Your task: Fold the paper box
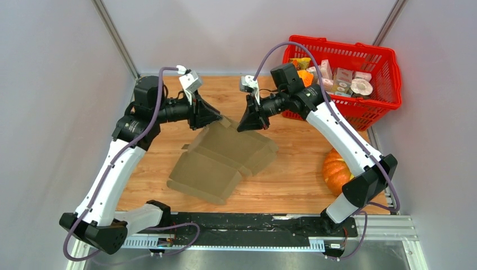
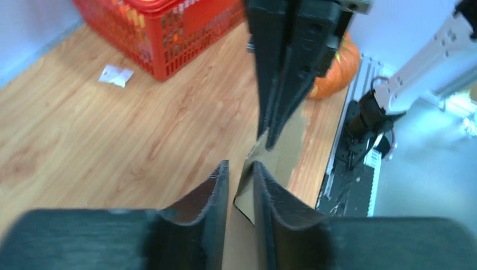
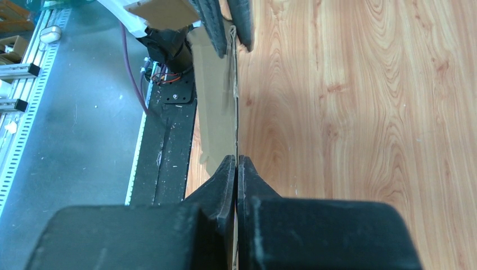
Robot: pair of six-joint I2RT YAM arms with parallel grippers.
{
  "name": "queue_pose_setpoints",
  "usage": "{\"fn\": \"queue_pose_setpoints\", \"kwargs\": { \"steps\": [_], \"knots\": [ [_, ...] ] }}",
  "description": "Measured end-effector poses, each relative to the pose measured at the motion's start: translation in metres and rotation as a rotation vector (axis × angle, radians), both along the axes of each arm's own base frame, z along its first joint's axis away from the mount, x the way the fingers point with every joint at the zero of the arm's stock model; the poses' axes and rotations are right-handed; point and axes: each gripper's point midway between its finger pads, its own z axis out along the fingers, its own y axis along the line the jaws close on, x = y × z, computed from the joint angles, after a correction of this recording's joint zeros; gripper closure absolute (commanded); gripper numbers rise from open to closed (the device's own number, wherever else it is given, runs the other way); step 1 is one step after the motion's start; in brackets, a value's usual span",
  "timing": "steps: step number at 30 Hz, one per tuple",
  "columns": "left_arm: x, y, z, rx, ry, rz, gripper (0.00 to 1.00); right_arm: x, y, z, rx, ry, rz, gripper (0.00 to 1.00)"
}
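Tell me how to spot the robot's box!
Look at the middle of the wooden table. The creased brown cardboard box lies there, its far edge pinched by the right hand. It is plain and angular, unlike the round orange pumpkin nearby.

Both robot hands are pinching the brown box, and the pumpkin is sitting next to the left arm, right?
Not quite. The pumpkin sits next to the right arm, in front of the red basket, as the top view shows. The rest is off too: only the right gripper pinches the paper box.
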Motion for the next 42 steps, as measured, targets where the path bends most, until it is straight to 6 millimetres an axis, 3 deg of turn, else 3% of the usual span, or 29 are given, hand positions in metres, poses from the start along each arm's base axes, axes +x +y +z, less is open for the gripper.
{"fn": "queue_pose_setpoints", "kwargs": {
  "steps": [3, 5, 9, 12, 19, 22, 26, 29, 42],
  "knots": [
    [0.011, 0.016, 0.005, -0.009, 0.002, 0.111, 0.58, 0.000, 0.000, 0.001, 0.005, 0.005, 0.002, 1.00],
    [0.018, 0.034, 0.007, -0.028, 0.007, 0.207, 0.65, 0.001, -0.002, 0.002, 0.008, 0.008, -0.001, 1.00],
    [0.018, 0.076, -0.008, -0.058, 0.053, 0.386, 0.73, 0.004, -0.006, 0.004, 0.017, 0.010, -0.011, 1.00],
    [0.012, 0.089, -0.027, -0.075, 0.103, 0.419, 0.71, 0.006, -0.010, 0.007, 0.028, 0.013, -0.014, 1.00],
    [-0.011, 0.082, -0.069, -0.101, 0.237, 0.322, 0.66, 0.011, -0.018, 0.011, 0.048, 0.022, -0.023, 1.00],
    [-0.016, 0.082, -0.066, -0.103, 0.223, 0.318, 0.69, 0.013, -0.020, 0.012, 0.054, 0.028, -0.028, 1.00],
    [-0.018, 0.085, -0.065, -0.099, 0.211, 0.338, 0.62, 0.017, -0.024, 0.014, 0.062, 0.033, -0.036, 1.00],
    [-0.015, 0.089, -0.066, -0.095, 0.209, 0.367, 0.57, 0.018, -0.026, 0.015, 0.067, 0.035, -0.039, 1.00],
    [0.008, 0.117, -0.061, -0.188, 0.285, 0.491, 0.58, 0.019, -0.029, 0.017, 0.074, 0.035, -0.044, 1.00]
  ]
}}
